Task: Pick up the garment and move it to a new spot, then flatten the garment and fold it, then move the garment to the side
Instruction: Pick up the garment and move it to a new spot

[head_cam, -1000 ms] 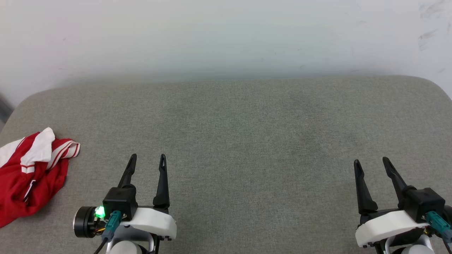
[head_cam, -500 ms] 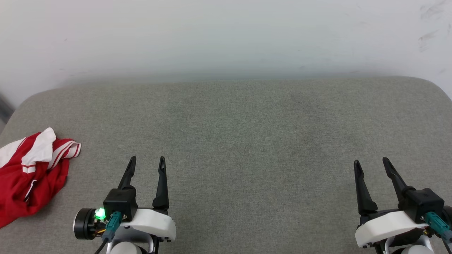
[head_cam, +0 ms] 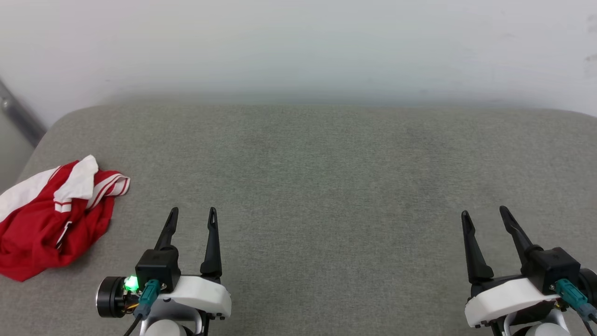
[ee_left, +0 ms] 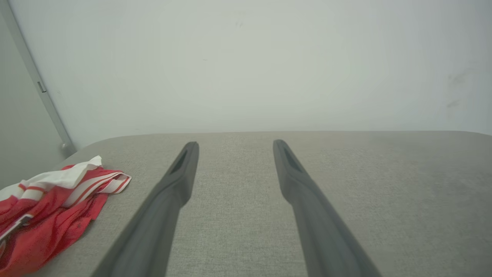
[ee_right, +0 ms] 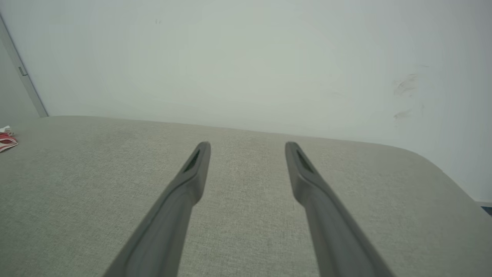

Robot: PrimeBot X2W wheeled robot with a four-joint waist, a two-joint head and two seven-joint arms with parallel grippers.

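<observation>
- Garment [head_cam: 55,219] cloth lies crumpled in a loose heap near the left edge of the bench [head_cam: 317,163], closer to our side than to the wall.
- We see bright red folds making up most of the heap, with white panels and thin red-and-white stripes turned up along its far side.
- Nothing touches the garment; it rests on the grey fabric alone.
- Our left pincer [head_cam: 193,211] hovers just to the right of the heap, apart from it, with its two dark fingers pointing away from us.
- Its fingers stand wide apart and there is nothing between them.
- In the left wrist view the same red and white heap [ee_left: 50,215] sits off to the left of the spread fingers [ee_left: 169,192], with bare bench showing between them.
- A green light [head_cam: 132,282] glows on the left wrist, beside a teal connector [head_cam: 149,291].
- Our right pincer [head_cam: 483,211] hangs well away from the garment, over the right part of the bench.
- It too is spread wide and holds nothing.
- From the right wrist view we catch only a small red and white corner of the garment [ee_right: 5,140] at the far left edge.
- A pale wall [head_cam: 298,46] rises behind the bench, with a few faint scuff marks [ee_right: 403,86] on its right part.
- A grey metal strip [head_cam: 21,119] runs slantwise down the wall at the far left, beyond the bench's rounded corner.
</observation>
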